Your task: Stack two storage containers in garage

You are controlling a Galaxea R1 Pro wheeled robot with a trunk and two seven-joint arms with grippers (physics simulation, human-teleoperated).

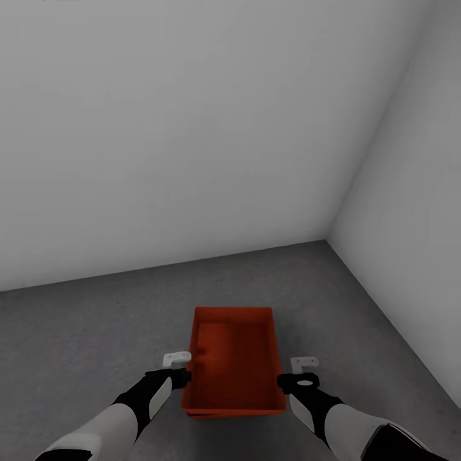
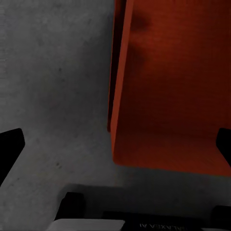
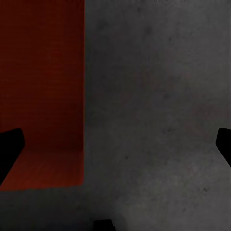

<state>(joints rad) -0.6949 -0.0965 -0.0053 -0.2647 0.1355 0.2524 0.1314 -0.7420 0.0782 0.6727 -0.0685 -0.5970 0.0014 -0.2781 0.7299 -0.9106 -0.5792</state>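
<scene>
Tools flank two stacked orange-red storage containers (image 1: 234,358) on the dark grey garage floor (image 1: 83,333), near the corner of the white walls (image 1: 192,128): the left tool (image 1: 177,360) and right tool (image 1: 303,365) each stand just beside a long wall, fingers spread wide, gripping nothing. Light, stiff and smooth-walled by the look of it, the upper bin would likely slip under a flat squeeze; pinching both long rims seems surest.

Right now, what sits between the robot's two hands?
Two stacked orange-red rectangular plastic bins lie between the left end effector and the right end effector, on the dark grey concrete-like floor, as the head view shows.
</scene>
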